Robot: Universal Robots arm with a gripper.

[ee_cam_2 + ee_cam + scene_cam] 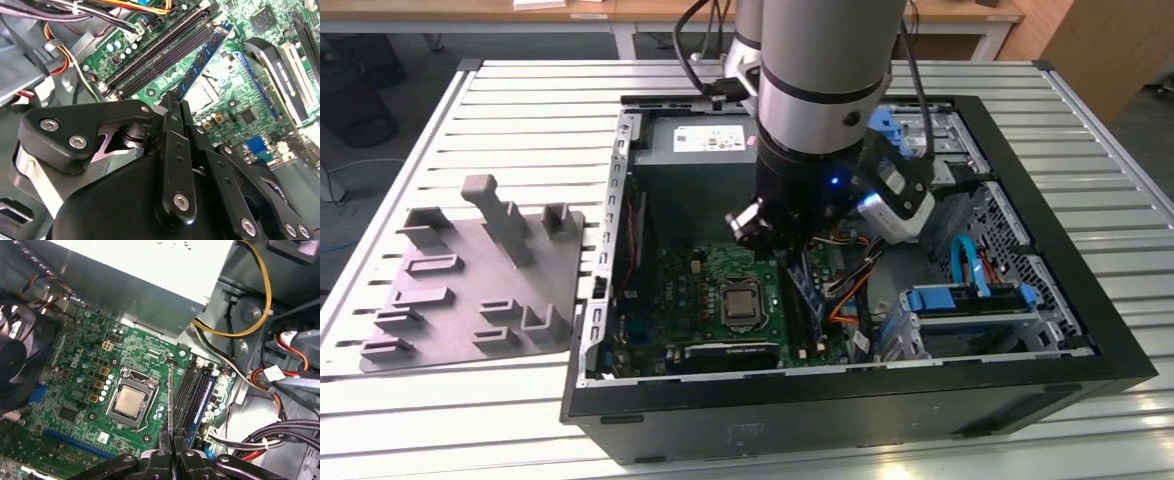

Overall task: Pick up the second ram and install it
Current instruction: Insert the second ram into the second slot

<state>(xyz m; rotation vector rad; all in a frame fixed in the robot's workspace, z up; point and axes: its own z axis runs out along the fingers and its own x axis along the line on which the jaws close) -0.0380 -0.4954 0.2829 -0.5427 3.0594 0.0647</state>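
My gripper (781, 248) is down inside the open computer case (1067, 330), above the motherboard (80, 390). It is shut on the second ram (170, 400), a thin dark stick seen edge-on in the first wrist view. Its bluish side with chips shows in the second wrist view, where the ram (202, 57) juts from between the black fingers (172, 130). The stick runs at a slight angle to the long black memory slots (189, 395), over the strip between them and the processor socket (129, 402). I cannot tell whether it touches the board.
A grey fixture tray (467, 290) with upright posts lies on the slatted table at the exterior view's left. The power supply (135, 290) sits past the slots. Cable bundles (260, 440) and blue drive bays (967, 300) crowd the case beside the slots.
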